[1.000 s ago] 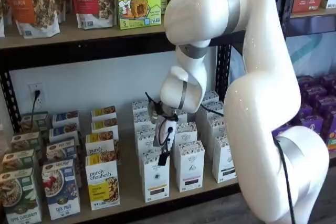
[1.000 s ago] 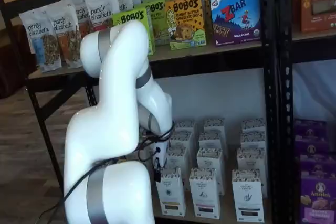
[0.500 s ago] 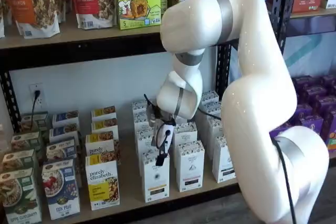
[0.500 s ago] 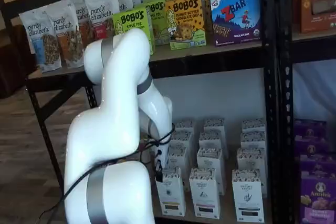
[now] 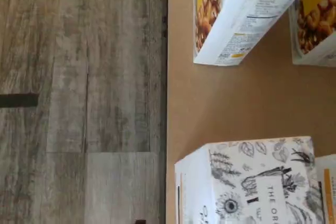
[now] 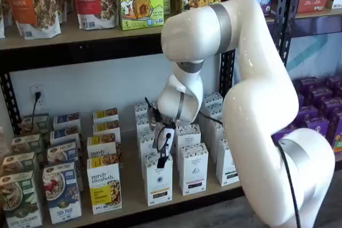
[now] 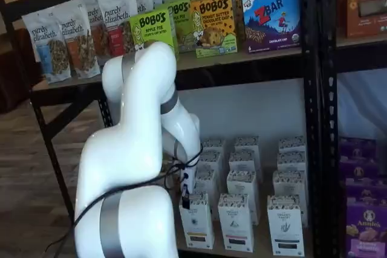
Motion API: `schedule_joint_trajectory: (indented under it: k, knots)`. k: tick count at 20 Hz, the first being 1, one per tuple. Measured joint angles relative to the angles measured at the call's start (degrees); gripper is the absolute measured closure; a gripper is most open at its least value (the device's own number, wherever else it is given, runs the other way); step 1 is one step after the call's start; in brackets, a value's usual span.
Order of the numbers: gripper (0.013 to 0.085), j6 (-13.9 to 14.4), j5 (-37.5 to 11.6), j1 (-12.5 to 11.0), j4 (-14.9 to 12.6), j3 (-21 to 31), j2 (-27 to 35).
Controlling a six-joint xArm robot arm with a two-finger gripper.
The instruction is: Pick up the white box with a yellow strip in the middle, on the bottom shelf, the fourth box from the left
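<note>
The tall narrow white carton w/ speckled dark top and a yellow-gold band low on its front (image 6: 158, 180) stands upright at the front edge of the long pale wooden bottom shelf (image 6: 131, 198), heading its own row, roughly mid-shelf. To one side, apart from it, sits the wider white-and-yellow "purely elizabeth" box (image 6: 104, 185); on the other, a like white carton w/ a dark band (image 6: 193, 168).

Handling, as a judgement: thin paperboard, prob light, stiff enough along its edges but the broad faces would dent if pinched hard. Surface looks matte, not esp slippery. Best hold seems across the narrow width near the top, where the folded flaps stiffen it. The neighbours stand clear, so there's room for a finger each side.

The black two-finger gripper (image 6: 162, 159) hangs just over the carton's top, touching or nearly so; can't say which. It shows side-on w/ a cable across it, so whether it's open or closed I can't tell.

Hard to read: in the wrist view only the carton's botanical-print top (image 5: 252, 182) shows, cut off at the frame edge; fingers not seen there. In a shelf view a cable crosses the gripper.
</note>
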Motion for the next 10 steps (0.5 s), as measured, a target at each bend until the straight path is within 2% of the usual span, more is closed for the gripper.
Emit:
schedule_joint_trajectory:
  k: [3,10]
  knots:
    - [0.013,2.3,0.1,-0.4,-2.9,-1.4,1.1]
    - [0.013,5.6,0.7,-1.4,-7.5,-4.1,3.3]
